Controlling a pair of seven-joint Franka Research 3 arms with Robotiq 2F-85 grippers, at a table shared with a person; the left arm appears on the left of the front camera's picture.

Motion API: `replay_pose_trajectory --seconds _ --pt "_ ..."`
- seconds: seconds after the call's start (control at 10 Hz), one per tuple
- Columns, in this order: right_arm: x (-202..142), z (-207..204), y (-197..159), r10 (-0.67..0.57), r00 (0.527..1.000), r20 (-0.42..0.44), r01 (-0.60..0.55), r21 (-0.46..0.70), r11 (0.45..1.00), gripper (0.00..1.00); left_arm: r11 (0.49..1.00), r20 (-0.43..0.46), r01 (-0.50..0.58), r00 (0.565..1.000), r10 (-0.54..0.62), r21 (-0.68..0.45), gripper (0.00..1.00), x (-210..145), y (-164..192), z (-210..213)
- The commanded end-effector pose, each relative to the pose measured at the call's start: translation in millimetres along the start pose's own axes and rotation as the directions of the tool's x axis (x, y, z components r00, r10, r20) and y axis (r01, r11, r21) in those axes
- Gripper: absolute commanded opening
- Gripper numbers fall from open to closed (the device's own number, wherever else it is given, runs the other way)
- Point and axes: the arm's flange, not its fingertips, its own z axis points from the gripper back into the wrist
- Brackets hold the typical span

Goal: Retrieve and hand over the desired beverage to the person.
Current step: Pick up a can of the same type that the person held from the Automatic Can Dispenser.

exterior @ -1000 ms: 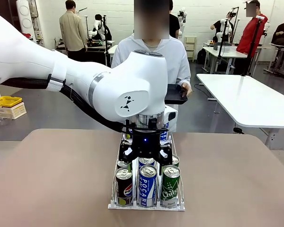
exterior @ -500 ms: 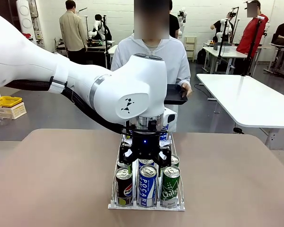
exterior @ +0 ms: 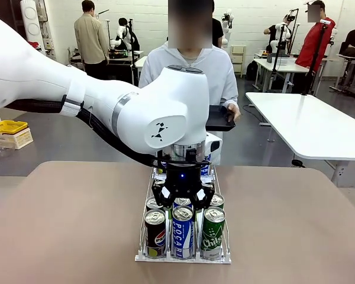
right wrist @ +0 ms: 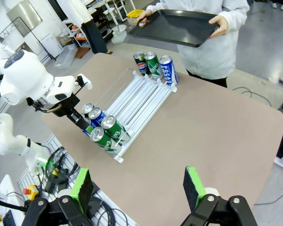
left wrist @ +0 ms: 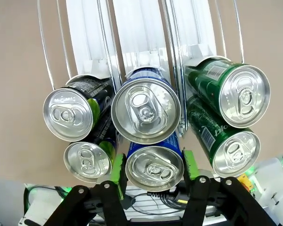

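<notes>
A white wire rack holds several cans: Pepsi, blue Pocari and green Chilsung stand in its front row. My left gripper reaches down to the blue one. Its green pads press both sides of the front blue can in the middle lane, so it is shut on that can. My right gripper hangs open high over the table, holding nothing. The person in a white coat stands at the far side and holds out a flat black tray.
Three more cans stand at the rack's far end near the person. A yellow box sits off to the left and a white table to the right. Other people work in the background.
My left gripper has sunk lower onto the middle lane and its fingers have drawn in around the front blue can. The person and tray stay still.
</notes>
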Motion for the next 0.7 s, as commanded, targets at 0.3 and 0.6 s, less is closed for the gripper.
replay_pose_trajectory --seconds 0.3,0.6 --pt "2.4 -0.2 -1.0 0.009 1.0 0.016 -0.01 0.029 1.0 1.0 1.0 0.01 0.014 1.0 -0.014 0.012 0.0 -1.5 3.8 -3.6" --pt "2.4 -0.2 -1.0 0.009 1.0 0.016 -0.01 0.029 1.0 1.0 0.999 0.032 0.028 0.999 -0.029 0.031 0.0 -3.4 3.1 1.9"
